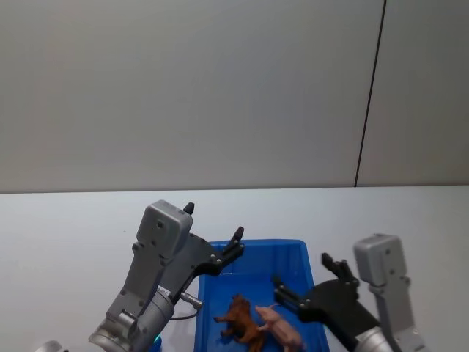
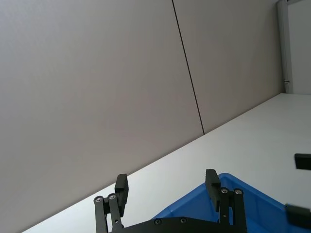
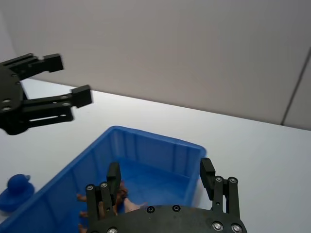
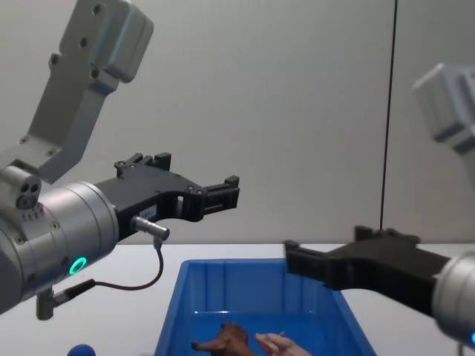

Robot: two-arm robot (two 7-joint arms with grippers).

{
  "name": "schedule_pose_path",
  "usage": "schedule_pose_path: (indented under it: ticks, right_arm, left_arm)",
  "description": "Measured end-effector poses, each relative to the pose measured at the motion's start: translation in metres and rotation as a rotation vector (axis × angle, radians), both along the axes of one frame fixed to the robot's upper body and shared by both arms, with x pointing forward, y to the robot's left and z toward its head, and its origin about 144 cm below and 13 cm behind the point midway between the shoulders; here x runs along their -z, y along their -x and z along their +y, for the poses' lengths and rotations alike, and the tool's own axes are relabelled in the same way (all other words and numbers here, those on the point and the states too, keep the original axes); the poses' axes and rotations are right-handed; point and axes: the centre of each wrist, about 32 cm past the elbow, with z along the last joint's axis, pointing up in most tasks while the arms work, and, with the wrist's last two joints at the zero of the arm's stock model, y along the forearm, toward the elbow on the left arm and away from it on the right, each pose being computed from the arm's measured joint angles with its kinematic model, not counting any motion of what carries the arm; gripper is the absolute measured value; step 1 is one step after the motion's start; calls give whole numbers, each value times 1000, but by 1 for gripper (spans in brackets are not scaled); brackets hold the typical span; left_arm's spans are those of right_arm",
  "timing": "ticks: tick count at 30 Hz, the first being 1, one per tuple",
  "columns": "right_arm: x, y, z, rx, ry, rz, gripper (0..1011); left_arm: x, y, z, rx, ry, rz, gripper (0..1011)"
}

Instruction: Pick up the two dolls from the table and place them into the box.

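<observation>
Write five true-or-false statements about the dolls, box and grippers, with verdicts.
The reddish-brown doll and the pink doll lie inside the box. True.
The left gripper grips the reddish-brown doll. False: its jaws are open and empty, above the box's far left corner.
The right gripper, over the box's right side, has its jaws open. True.
The pink doll lies on the robot's left of the reddish-brown doll. False: it lies on its right.
The blue duck sits in the box. False: it sits on the table outside it.

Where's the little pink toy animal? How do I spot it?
Find the big blue box on the white table. Two small toys lie inside; the pink doll is on the robot's right side, pale and smooth, next to the shaggy reddish-brown doll.
</observation>
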Motion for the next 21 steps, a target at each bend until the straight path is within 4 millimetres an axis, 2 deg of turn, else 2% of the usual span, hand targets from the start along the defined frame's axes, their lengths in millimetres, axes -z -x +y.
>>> schedule_pose_path:
  ticks: [4,13,21]
  right_arm:
    - [1,6,-11,49,-9,-8,1001]
    - [7,14,-52,122,-41,-38,1001]
    - [10,18,-74,149,-59,-61,1001]
  left_arm:
    - [0,0,0,0,0,0,1003]
    - [0,0,0,0,0,0,1003]
    - [0,0,0,0,0,0,1003]
